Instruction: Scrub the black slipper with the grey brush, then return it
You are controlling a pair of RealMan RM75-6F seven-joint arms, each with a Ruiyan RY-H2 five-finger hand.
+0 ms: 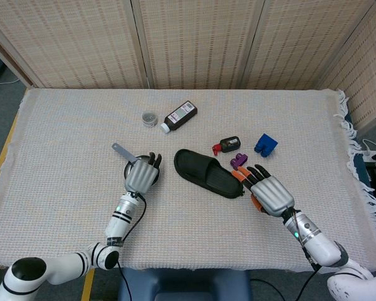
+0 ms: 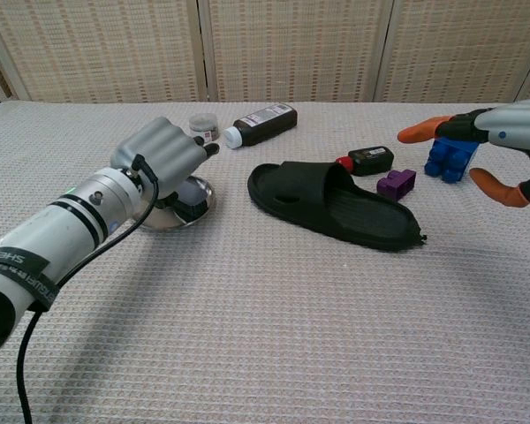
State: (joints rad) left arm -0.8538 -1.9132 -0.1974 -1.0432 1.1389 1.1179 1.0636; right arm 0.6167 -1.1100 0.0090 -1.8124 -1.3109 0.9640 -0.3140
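My left hand (image 2: 163, 152) hovers released over the grey brush (image 1: 121, 150) beside the black slipper (image 1: 208, 174); I judge the slipper soft, so I would press its heel.

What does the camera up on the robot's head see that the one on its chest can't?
Only the head view shows the grey handle sticking out past the left robot hand, the table's fringed edge, and the whole back of the right robot hand. Only the chest view shows the shiny silver dish clearly from the side, beneath the left robot hand. Both show the black slipper, the brown bottle, the small jar, the blue block and the purple block.
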